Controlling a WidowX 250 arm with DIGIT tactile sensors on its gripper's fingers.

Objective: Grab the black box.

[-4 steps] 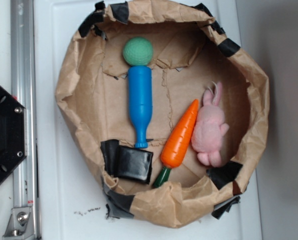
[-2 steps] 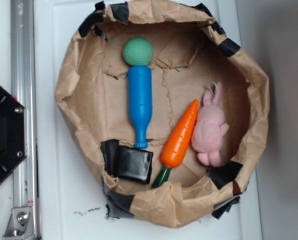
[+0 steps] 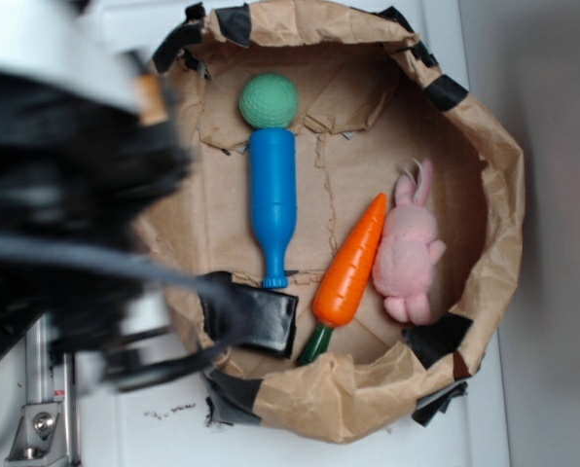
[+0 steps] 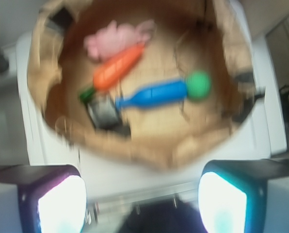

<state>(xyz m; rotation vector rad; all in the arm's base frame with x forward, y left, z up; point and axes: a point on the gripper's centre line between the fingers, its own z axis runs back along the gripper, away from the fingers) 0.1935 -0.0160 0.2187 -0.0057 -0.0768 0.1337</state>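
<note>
Black box (image 3: 263,319) is lying on the floor of the crumpled brown paper basin (image 3: 485,146), tucked against its near-left wall, its glossy top catching light. A blurred dark cable of the robot arm (image 3: 66,195) is crossing over the box's left edge in the exterior view. Just right of the box, the orange carrot (image 3: 351,265) is resting at a slant, its green stem end pointing toward the near rim and sitting just beside the box's right corner. The pink plush bunny (image 3: 409,251) is lying against the carrot's right side. Farther in, the blue bottle-shaped toy (image 3: 271,201) is lying lengthwise, its narrow neck ending right at the box's far edge, and the green ball (image 3: 268,101) is sitting at its far end. Black tape patches are holding the basin's rim in several spots. The basin is sitting on a white tabletop (image 3: 115,389).

In the wrist view, the tool (image 4: 142,201) is hanging outside the basin with its two pads spread wide apart and nothing between them; the box (image 4: 104,111) is showing well beyond them.
</note>
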